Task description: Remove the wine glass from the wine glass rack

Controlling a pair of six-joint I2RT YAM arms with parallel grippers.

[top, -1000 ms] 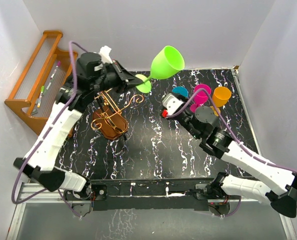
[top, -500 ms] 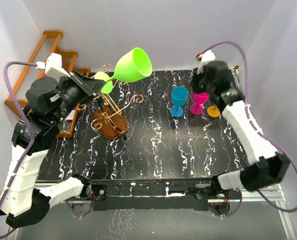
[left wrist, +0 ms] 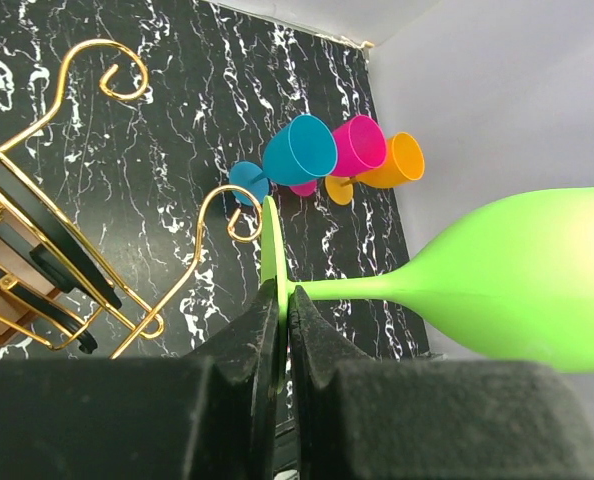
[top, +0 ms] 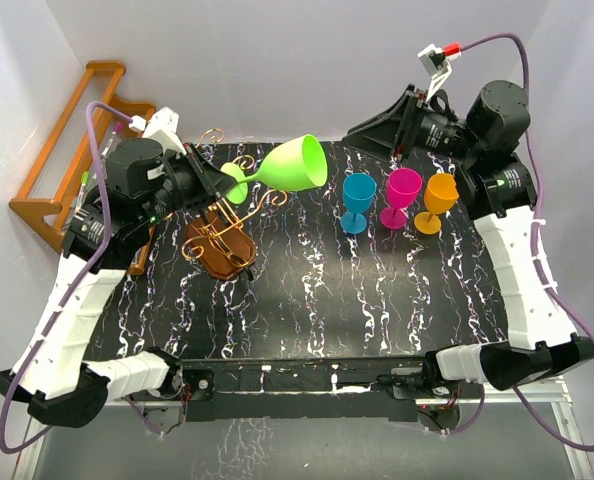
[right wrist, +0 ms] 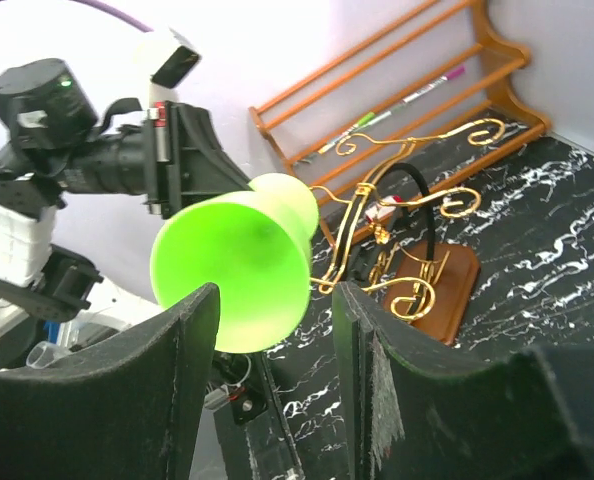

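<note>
Black marbled table (top: 357, 300); lime-green wine glass (top: 297, 165) sideways, foot in left tool (left wrist: 283, 310).

Left arm (top: 72, 300) and right arm (top: 522, 270): white shells, black joints, a purple cable (top: 95, 125) each; left gripper (top: 225, 182) and right gripper (top: 355, 137) are black.

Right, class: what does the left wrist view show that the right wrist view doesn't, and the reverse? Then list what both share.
Left wrist only: the blue glass, pink glass and orange glass standing together on the table, and the left fingers pinched on the foot of the green wine glass. Right wrist only: the wooden stepped shelf with pens, the left arm seen from outside, and the right fingers spread apart, gripping nothing. Both: the green wine glass lying sideways in the air, the gold wire rack and the black marbled table.
</note>
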